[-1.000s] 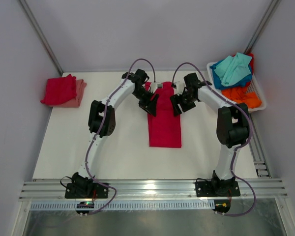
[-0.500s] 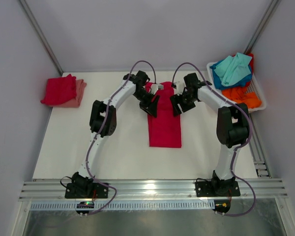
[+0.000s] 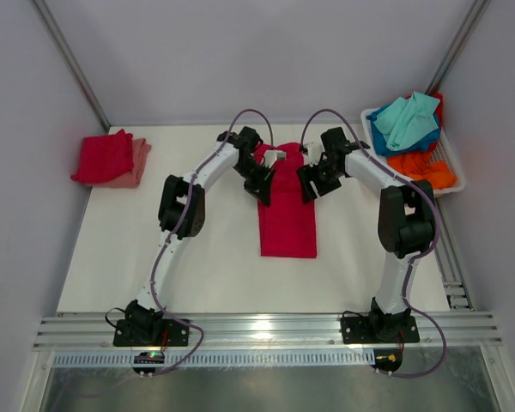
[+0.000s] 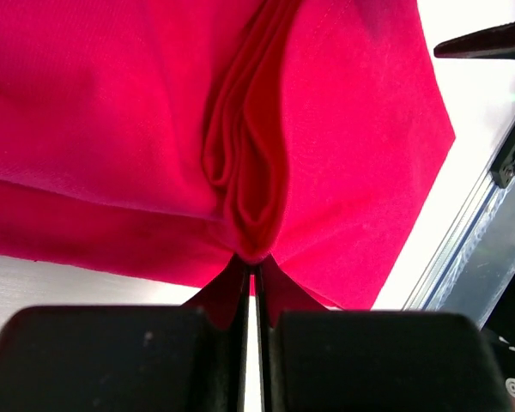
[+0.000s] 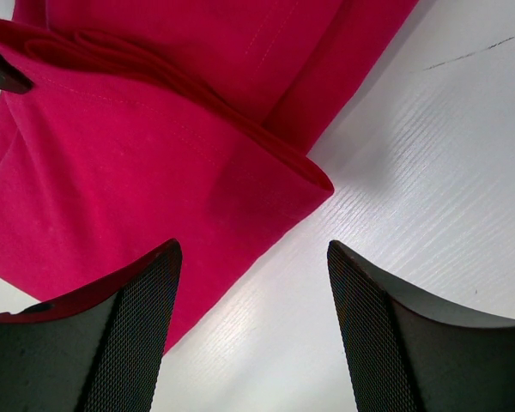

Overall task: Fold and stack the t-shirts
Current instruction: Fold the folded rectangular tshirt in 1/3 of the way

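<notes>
Cloth first: red shirt [image 3: 287,219] at centre frame in the top view, flat on the table [image 3: 154,257], folded to a long narrow strip running top to bottom. Both arms reaching in over its upper end, one from each side.

Left gripper [image 3: 260,183] at the strip's upper left edge. From its wrist camera, fingers [image 4: 112,360] pressed together, a ridge of red cloth bunched right at the tips and nipped between them. Pinching the red shirt, hardly a gap. Folded layers rising in a pleat just beyond the tips.

Right gripper [image 3: 310,184] opposite, at the upper right edge. From its wrist camera, fingers [image 5: 129,326] spread wide, only the cloth's folded edge and bare white table showing in the gap. One fingertip over the red fold, the other over table. Touching the cloth or just above it? Cannot tell.

Elsewhere: crimson shirt [image 3: 103,156] folded at left of frame, stacked on a pink shirt [image 3: 137,167], well apart from the arms. Basket [image 3: 449,157] at upper right, holding a teal shirt [image 3: 409,120] on top, a blue shirt [image 3: 379,137] under it at left, and an orange shirt [image 3: 422,167] along the lower side.
</notes>
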You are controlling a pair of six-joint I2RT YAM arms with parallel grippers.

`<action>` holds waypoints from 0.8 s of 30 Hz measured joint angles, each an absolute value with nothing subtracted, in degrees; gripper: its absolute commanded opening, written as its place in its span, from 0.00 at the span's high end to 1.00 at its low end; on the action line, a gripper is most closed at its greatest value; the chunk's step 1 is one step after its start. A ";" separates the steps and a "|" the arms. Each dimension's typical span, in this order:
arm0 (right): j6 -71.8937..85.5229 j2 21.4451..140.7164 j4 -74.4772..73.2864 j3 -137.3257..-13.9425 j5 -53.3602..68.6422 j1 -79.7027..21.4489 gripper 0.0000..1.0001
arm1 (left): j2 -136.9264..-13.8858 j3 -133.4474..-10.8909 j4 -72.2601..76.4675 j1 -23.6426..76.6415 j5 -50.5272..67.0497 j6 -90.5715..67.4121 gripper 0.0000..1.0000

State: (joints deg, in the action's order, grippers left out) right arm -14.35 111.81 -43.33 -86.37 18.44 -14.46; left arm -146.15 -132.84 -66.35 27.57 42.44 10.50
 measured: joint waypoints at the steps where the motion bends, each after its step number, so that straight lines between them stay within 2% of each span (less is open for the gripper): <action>1: -14.35 111.81 -43.31 -86.37 18.44 -14.46 0.27 | -146.15 -132.81 -66.43 27.59 42.37 10.61 1.00; 24: -13.37 111.81 -42.39 -86.37 19.73 -14.46 0.27 | -141.03 -132.03 -68.05 25.04 39.99 11.16 1.00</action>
State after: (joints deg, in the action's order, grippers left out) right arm -13.37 111.81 -42.39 -86.37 19.73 -14.46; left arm -141.03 -132.03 -68.05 25.04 39.99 11.16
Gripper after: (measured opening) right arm 0.729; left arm 0.006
